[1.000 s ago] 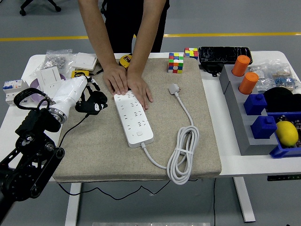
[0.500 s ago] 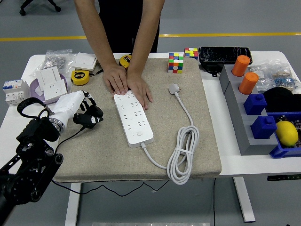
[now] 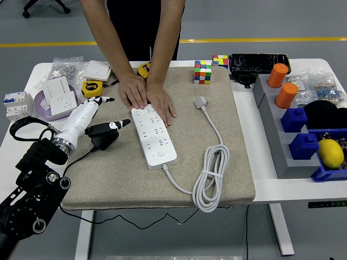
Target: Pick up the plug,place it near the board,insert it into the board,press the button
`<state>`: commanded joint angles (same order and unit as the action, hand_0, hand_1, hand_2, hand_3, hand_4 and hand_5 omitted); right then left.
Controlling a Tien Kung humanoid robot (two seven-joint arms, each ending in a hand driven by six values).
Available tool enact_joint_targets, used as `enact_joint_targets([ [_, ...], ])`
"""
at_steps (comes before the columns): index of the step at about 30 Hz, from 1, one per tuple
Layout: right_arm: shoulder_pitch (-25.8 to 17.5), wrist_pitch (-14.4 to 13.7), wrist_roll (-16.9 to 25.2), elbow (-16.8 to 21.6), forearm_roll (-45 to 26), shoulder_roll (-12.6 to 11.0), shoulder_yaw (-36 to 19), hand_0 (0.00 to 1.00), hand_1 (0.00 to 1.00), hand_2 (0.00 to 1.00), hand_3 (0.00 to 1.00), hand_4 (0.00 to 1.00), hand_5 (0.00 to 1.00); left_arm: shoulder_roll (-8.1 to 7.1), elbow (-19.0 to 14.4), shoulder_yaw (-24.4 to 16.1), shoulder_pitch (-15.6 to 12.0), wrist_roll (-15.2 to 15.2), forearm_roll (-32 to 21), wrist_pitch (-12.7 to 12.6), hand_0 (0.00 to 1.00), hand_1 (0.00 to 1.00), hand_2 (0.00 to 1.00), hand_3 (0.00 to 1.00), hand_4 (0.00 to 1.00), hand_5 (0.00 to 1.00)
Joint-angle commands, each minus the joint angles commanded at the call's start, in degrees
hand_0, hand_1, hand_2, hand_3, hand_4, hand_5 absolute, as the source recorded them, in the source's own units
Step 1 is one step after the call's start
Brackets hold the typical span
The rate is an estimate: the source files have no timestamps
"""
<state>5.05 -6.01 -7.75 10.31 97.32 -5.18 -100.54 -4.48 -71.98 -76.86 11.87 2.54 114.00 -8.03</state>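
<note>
A black plug (image 3: 103, 137) with a thin black cable lies on the beige mat (image 3: 124, 179), left of the white power strip (image 3: 154, 135). My left hand (image 3: 107, 116) hovers right over the plug with its fingers spread, holding nothing. The strip's button (image 3: 160, 154) is near its front end. A person at the far side presses both hands (image 3: 146, 95) flat on the strip's far end. The strip's own white plug (image 3: 201, 102) and coiled white cable (image 3: 211, 179) lie to its right. My right arm is out of view.
Tape measures (image 3: 92, 88), white sockets on a purple plate (image 3: 59, 95) and small parts lie at the back left. Puzzle cubes (image 3: 203, 71) and a black case (image 3: 259, 62) stand at the back. A grey rack (image 3: 282, 146) with orange and blue pieces and a lemon (image 3: 331, 153) fills the right.
My left hand was curled around the black plug and slid toward me and slightly left. Now the fingers have spread and the plug rests on the mat. The person's hands stayed put.
</note>
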Motion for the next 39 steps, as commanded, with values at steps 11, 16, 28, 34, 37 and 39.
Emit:
enact_joint_targets([
  [11, -0.3, 0.1, 0.1, 0.0, 0.1, 0.4, -0.1, 0.859, 0.852, 0.824, 0.837, 0.998, 0.998, 2.16, -1.6, -2.9, -6.0, 7.2, -26.8, -0.9, 0.86, 0.906, 0.87, 0.879, 0.998, 0.998],
  [16, -0.4, 0.1, 0.3, 0.0, 0.2, 0.8, 0.2, 0.858, 0.852, 0.824, 0.836, 0.998, 0.998, 2.97, -2.5, -5.5, -8.7, 9.9, -38.7, -2.5, 0.808, 0.86, 0.83, 0.827, 0.998, 0.998],
  [28, -0.8, 0.3, 1.2, 0.0, -2.9, 1.0, 4.0, 0.858, 0.852, 0.824, 0.837, 0.998, 0.998, 4.48, -5.1, -10.5, -12.2, 10.6, -66.2, -3.3, 0.717, 0.726, 0.718, 0.806, 0.998, 0.944],
  [34, -1.2, 0.5, 1.4, 0.0, -3.7, 1.1, 4.5, 0.858, 0.852, 0.824, 0.837, 0.998, 0.998, 4.48, -6.1, -11.3, -12.9, 10.6, -66.4, -3.4, 0.684, 0.667, 0.653, 0.825, 0.998, 0.894],
  [37, -1.2, 0.6, 1.4, 0.0, -3.7, 1.3, 4.4, 0.858, 0.852, 0.824, 0.837, 0.998, 0.998, 4.48, -6.2, -11.4, -12.9, 10.3, -65.9, -3.2, 0.684, 0.667, 0.653, 0.825, 0.998, 0.894],
  [39, -1.3, 0.8, 1.4, 0.0, -3.5, 1.4, 4.2, 0.858, 0.852, 0.824, 0.837, 0.998, 0.998, 4.48, -6.3, -11.4, -12.8, 10.1, -65.7, -3.2, 0.684, 0.667, 0.653, 0.825, 0.998, 0.894],
])
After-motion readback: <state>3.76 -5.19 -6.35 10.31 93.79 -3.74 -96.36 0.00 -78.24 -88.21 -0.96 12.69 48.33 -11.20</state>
